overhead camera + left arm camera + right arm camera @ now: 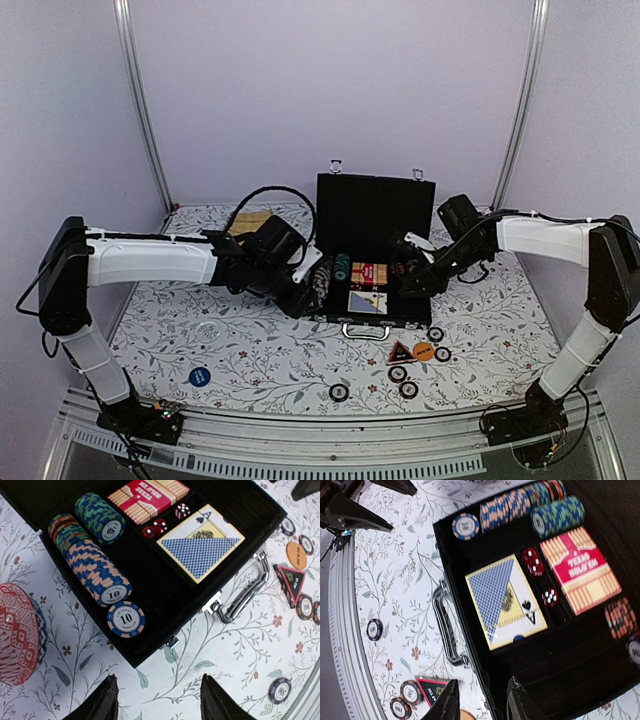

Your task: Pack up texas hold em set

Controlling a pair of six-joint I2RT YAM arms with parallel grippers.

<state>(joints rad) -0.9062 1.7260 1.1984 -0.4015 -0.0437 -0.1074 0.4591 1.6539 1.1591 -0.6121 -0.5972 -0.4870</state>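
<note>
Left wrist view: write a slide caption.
Open black briefcase holding chip rows, a red deck, a blue deck and red dice; left gripper open above the floral tabletop.

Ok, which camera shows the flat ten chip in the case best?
Left wrist: the flat ten chip faces the lens, numeral legible. Right wrist shows the chip smaller, markings blurred. In the top external view it is too small to pick out.

Reads "10" and "LAS VEGAS" on the blue-edged chip (125, 619) just beyond the left gripper (159, 700) jaws; farther ahead, "A" with a spade on the blue deck (200, 542), "TEXAS" on the red deck (147, 497).
</note>
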